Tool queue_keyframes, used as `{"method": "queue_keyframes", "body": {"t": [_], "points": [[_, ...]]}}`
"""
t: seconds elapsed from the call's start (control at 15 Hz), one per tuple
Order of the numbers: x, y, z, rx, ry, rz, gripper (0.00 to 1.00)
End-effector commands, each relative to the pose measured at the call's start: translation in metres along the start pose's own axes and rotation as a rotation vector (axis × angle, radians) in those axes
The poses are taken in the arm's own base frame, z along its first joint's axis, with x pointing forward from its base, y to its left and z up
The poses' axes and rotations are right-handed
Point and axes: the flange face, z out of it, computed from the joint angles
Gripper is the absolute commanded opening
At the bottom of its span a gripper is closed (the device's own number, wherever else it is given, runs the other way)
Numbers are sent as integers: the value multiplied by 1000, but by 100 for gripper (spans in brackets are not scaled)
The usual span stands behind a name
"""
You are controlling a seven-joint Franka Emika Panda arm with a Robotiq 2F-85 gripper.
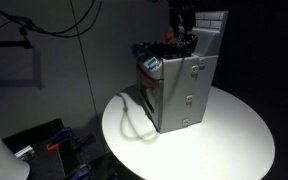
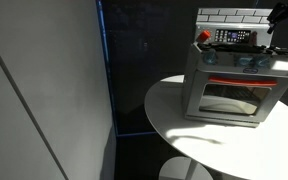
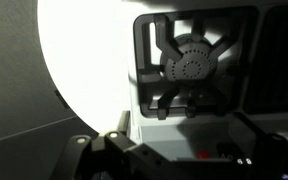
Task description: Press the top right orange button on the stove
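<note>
Stove (image 1: 184, 95) body: grey plastic, matt. Oven door window (image 2: 231, 100): glossy, reflective. Back panel (image 2: 224, 15): white tile pattern (moulded or printed, cannot tell). Round table (image 1: 234, 140): white, smooth, satin.

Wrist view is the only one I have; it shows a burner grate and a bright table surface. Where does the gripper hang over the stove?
Observer: In an exterior view the gripper hangs above the top of the stove, close to the tiled back panel.
Operator: Thank you. Is the oven door open or shut?
Observer: In an exterior view the oven door looks shut and faces that camera.
Operator: And where does the stove stand on the table?
Observer: It stands on a round white table, set back from the near rim, with bare table around it.
</note>
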Motion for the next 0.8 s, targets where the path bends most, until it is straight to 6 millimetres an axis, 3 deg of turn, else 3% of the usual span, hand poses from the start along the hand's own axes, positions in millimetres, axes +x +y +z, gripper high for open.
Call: {"method": "queue_keyframes", "body": {"t": [0.0,0.73], "points": [[-24,7,-20,42,-61,-82,100],[-72,23,-79,51,-73,-198,100]]}}
